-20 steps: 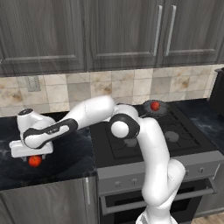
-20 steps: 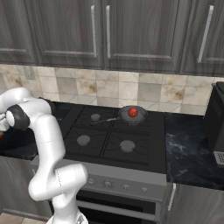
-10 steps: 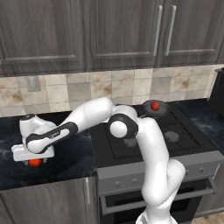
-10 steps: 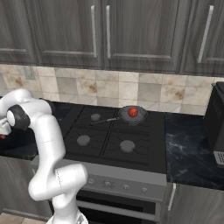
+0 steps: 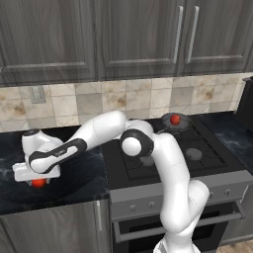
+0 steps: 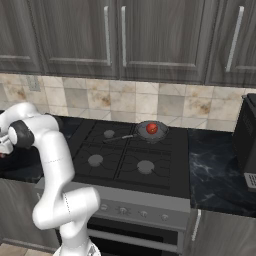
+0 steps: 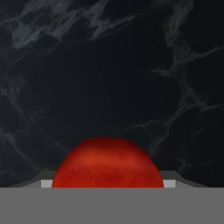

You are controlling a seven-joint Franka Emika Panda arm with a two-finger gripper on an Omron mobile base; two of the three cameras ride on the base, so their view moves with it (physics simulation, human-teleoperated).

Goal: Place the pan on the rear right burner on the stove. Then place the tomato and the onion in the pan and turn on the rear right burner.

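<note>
Red onion under the gripper, grip unclear, one tomato in one pan.

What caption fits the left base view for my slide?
White arm reaches left, gripper low over small red ball on black marble counter; another red ball sits in pan.

bare black counter around onion, gripper directly above it

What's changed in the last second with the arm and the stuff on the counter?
The gripper has sunk lower onto the red ball on the counter; whether it grips yet is unclear. The pan with its red ball stayed on the rear right burner.
</note>
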